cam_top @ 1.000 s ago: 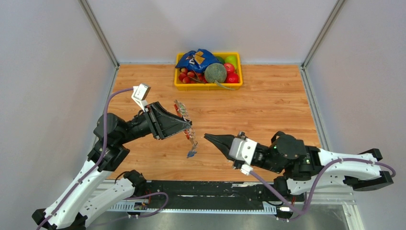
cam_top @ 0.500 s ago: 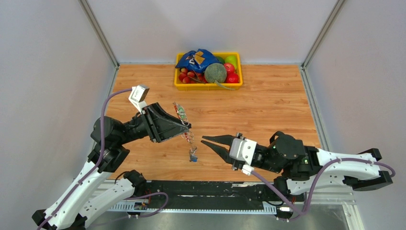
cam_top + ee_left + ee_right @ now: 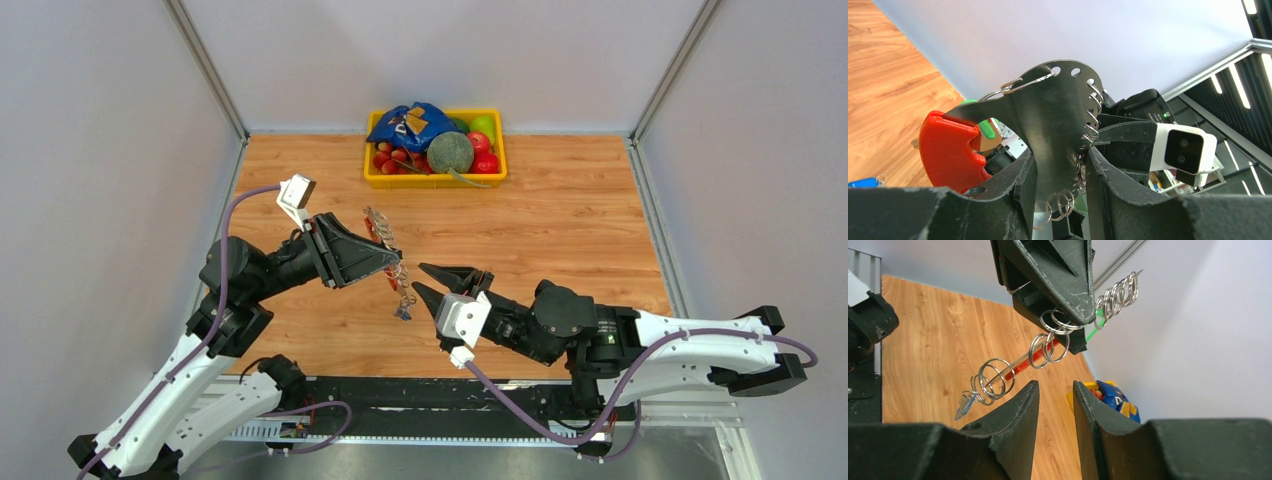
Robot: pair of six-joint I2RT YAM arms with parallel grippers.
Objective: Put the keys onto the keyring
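My left gripper (image 3: 392, 264) is shut on the keyring (image 3: 378, 232), pinching its silvery metal plate (image 3: 1048, 115) and holding it above the table. In the left wrist view the red clip (image 3: 948, 150) sits left of the plate, with a green tag (image 3: 984, 128) behind it. A chain of wire rings (image 3: 1048, 346) hangs from the plate. A blue-headed key (image 3: 403, 313) dangles at the chain's lower end, also seen as the key (image 3: 964, 407) in the right wrist view. My right gripper (image 3: 418, 279) is open and empty, its fingertips (image 3: 1034, 386) just right of the hanging rings.
A yellow tray (image 3: 436, 182) stands at the table's back edge, holding a blue snack bag (image 3: 408, 124), a grey-green ball (image 3: 451, 152) and small red and green fruit. Grey walls enclose the wooden table (image 3: 560, 220) on three sides.
My right gripper has opened from shut and pushed forward and left, close to the hanging rings and key. The left gripper has held the keyring nearly still.
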